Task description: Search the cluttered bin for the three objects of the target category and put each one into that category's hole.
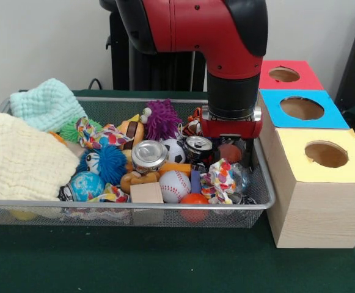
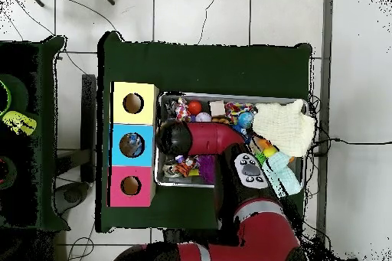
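Bin front: mesh bin (image 1: 165, 207) rim, baseball (image 1: 175, 185) just behind it
Gripper (image 1: 229, 149): low among clutter near bin's box-side end; jaws open
Risk: snagging neighbouring toys, lifting wrong item

Light is even and fairly bright in both views, seemingly from overhead, with no hard shadows. In the front view a soft shadow lies under the bin (image 1: 134, 210) and beside the box (image 1: 314, 201) on the dark green cloth (image 1: 165, 262). The can (image 1: 149, 154) lid shows a small highlight, and the red arm (image 1: 226, 36) carries a faint sheen. The front view is slightly soft. In the overhead view the small things in the bin are hard to make out.
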Robot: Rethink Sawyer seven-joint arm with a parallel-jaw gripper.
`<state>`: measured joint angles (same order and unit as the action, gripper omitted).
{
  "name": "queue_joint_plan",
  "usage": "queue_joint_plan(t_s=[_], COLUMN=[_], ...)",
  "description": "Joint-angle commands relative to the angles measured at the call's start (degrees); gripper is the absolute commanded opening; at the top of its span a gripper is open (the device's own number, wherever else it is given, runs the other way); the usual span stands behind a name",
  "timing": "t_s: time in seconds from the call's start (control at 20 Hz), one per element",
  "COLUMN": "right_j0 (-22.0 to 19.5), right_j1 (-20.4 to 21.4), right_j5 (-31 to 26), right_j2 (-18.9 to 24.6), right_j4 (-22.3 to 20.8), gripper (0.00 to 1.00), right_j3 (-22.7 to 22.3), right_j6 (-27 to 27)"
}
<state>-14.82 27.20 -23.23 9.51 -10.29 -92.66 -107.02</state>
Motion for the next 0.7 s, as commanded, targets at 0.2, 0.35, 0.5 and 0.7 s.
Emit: queue_joint_plan(t_s=[0.2, 0.35, 0.5, 0.7], right_j0=[0.2, 0.6, 1.0, 1.3], right_j1=[-5.4, -7.6, -9.2, -11.1], right_j5=[-2.5, -3.3, -3.9, -4.9], right_j2=[-1.7, -2.3, -2.7, -2.9], right_j4=[-2.0, -2.3, -2.6, -2.7], gripper=[1.0, 1.0, 1.0, 1.0], right_j3=[8.3, 11.1, 13.3, 16.0], right_j6=[-2.2, -1.9, -1.4, -0.5])
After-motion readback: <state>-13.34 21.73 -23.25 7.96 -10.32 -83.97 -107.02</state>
